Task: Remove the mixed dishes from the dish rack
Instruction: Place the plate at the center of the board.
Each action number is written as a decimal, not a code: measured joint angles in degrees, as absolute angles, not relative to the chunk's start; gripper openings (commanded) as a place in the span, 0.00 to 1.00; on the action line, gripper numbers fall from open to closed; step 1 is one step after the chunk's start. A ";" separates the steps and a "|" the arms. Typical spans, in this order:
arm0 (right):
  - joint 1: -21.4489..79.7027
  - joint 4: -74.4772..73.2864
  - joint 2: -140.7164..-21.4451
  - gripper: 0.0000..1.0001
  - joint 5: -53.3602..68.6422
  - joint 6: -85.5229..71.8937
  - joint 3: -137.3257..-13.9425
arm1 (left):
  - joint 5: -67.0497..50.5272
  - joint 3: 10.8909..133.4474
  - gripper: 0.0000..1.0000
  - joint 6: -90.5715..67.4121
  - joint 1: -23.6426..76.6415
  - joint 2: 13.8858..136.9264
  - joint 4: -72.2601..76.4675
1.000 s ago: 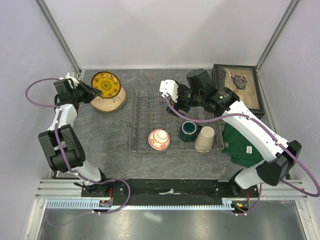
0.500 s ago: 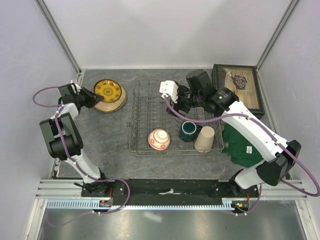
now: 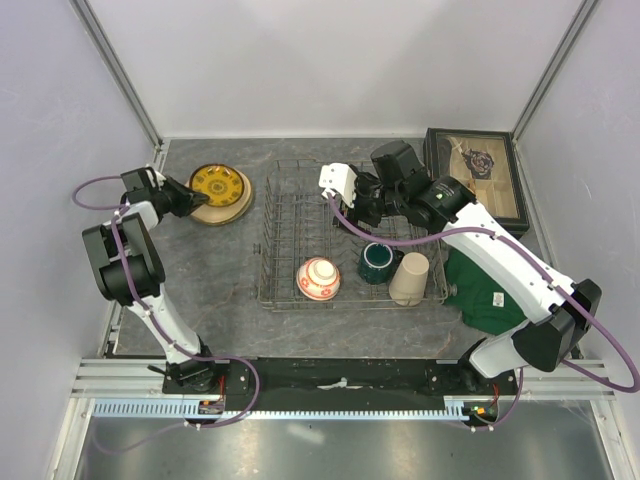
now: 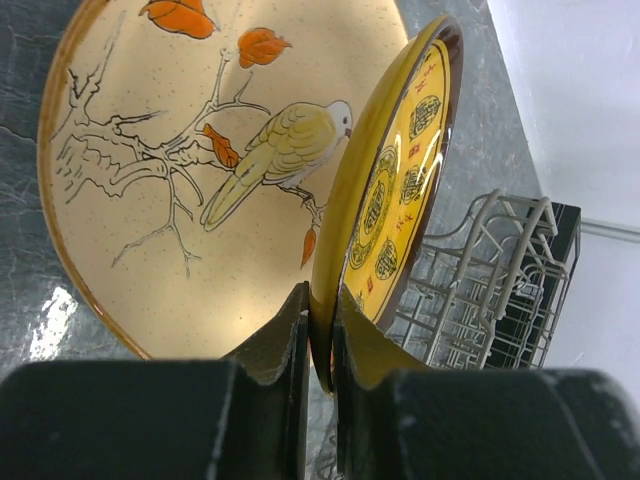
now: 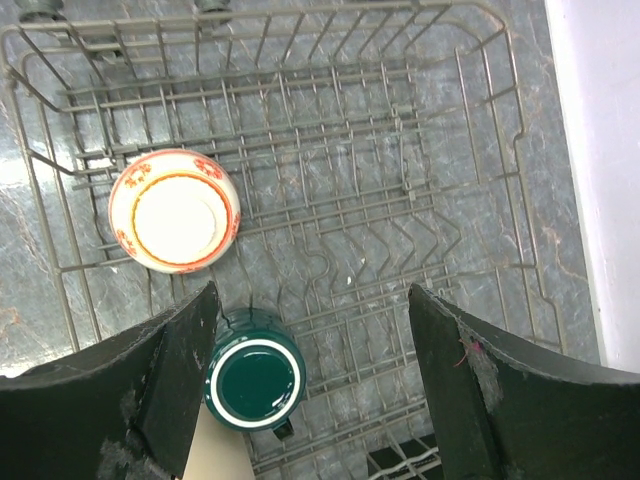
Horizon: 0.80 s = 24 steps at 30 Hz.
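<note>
The gold-brown patterned plate (image 4: 395,190) is held at a tilt, face up, just left of the dish rack (image 3: 290,215), outside it. Your left gripper (image 4: 320,300) is clamped on its lower rim, taking only a thin bite. Beneath it, also left of the rack, a cream plate painted with a bird (image 4: 180,180) lies flat on the table. Whether the two plates touch cannot be told.

The risk is small: if you let go while the gold plate is this low, it will likely just settle a short way onto the cream plate. The glazed rim may also slip in the pinch if you twist quickly.

Along the rack's near side sit a small red-and-white bowl (image 5: 174,211), a dark green mug (image 5: 254,383) and a beige tumbler (image 3: 409,278). Your right gripper (image 5: 315,350) hangs over the rack's middle, fingers spread wide and holding nothing. A straight drop from there could snag the tines.
</note>
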<state>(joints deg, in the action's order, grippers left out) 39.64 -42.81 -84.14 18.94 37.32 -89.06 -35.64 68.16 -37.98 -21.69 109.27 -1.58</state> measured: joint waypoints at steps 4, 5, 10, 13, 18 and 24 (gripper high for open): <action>39.64 -42.70 -84.16 0.84 18.13 37.34 -88.14 | -35.46 69.30 0.05 -37.98 -21.69 110.78 -2.92; 39.64 -42.70 -84.16 0.84 18.02 37.36 -88.01 | -35.46 69.49 0.06 -37.98 -21.69 111.02 -3.25; 39.64 -42.65 -84.16 0.85 17.85 37.50 -87.99 | -35.44 70.78 0.15 -37.98 -21.69 112.38 -4.45; 39.64 -42.61 -84.16 0.84 17.80 37.52 -87.96 | -35.40 71.31 0.27 -37.98 -21.76 112.99 -4.67; 39.64 -42.48 -84.16 0.85 17.63 37.52 -87.59 | -34.83 71.77 0.33 -37.98 -21.78 113.01 -5.76; 39.64 -42.48 -84.16 0.85 17.50 37.54 -87.48 | -34.54 72.38 0.37 -37.95 -21.78 113.01 -6.46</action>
